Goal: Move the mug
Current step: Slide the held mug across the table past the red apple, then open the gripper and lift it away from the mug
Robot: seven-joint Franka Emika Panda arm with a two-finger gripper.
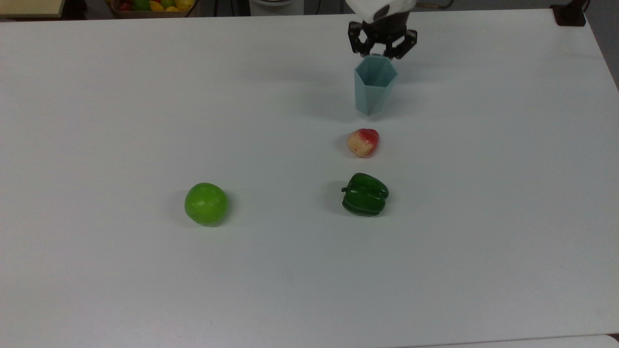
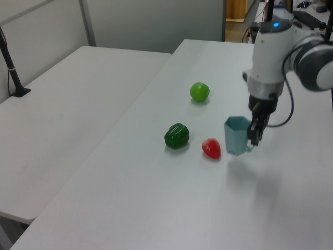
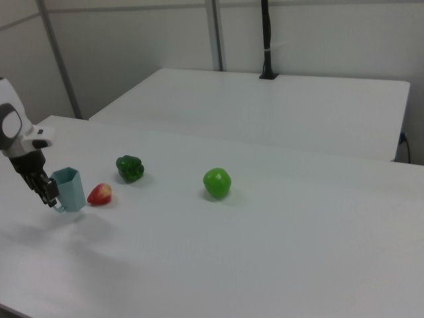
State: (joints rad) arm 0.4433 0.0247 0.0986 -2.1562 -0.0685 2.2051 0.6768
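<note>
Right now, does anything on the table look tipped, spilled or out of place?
Nothing stands out. The mug hangs upright in the hand, beside the red fruit; the green pepper and green apple sit undisturbed.

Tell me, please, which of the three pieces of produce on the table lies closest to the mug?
The red-and-cream strawberry, lying just below the mug in the top view. The green pepper lies farther down, and the green apple far off toward the top view's left.

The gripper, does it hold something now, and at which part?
The gripper holds the mug by its small handle, on the left view's right side of it.
</note>
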